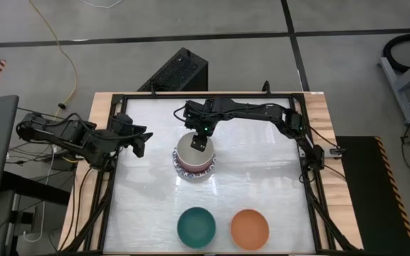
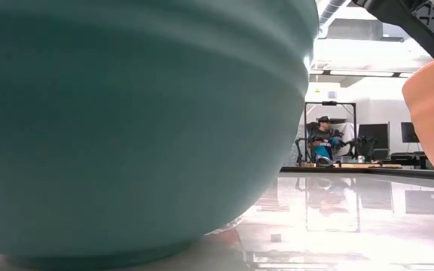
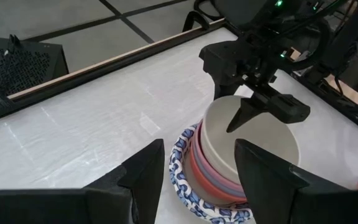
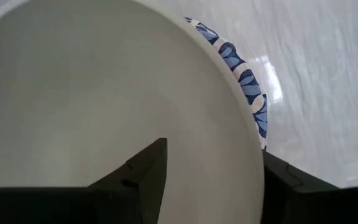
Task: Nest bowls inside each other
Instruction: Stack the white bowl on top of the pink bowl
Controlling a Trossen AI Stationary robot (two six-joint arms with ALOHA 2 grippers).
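- A stack of nested bowls (image 1: 194, 165) is located near the centre of the white table (image 1: 262, 185), slightly toward the left arm's side.
- The cream bowl (image 3: 253, 140) is seated at the top of the stack; pink and red-toned rims are seen beneath it, and a white bowl with a blue-patterned rim (image 3: 185, 186) is seen at the bottom.
- The right gripper (image 1: 199, 141) is positioned directly over the cream bowl. In the right wrist view its fingers (image 4: 143, 171) are seen parted, one inside the bowl and one outside the rim. The fingers are spread across the rim; whether the rim is touched cannot be told.
- The left gripper (image 1: 142, 141) is held high up and clear of the stack, at the table's left side, with its fingers parted and nothing between them. It is pointed toward the stack.
- The green bowl (image 1: 196, 227) and the orange bowl (image 1: 249, 227) are set side by side, apart from each other, near the front edge of the table, well apart from the stack.
- In the low view the green bowl fills most of the frame, and a seated person (image 2: 322, 143) is seen in the room beyond the table.
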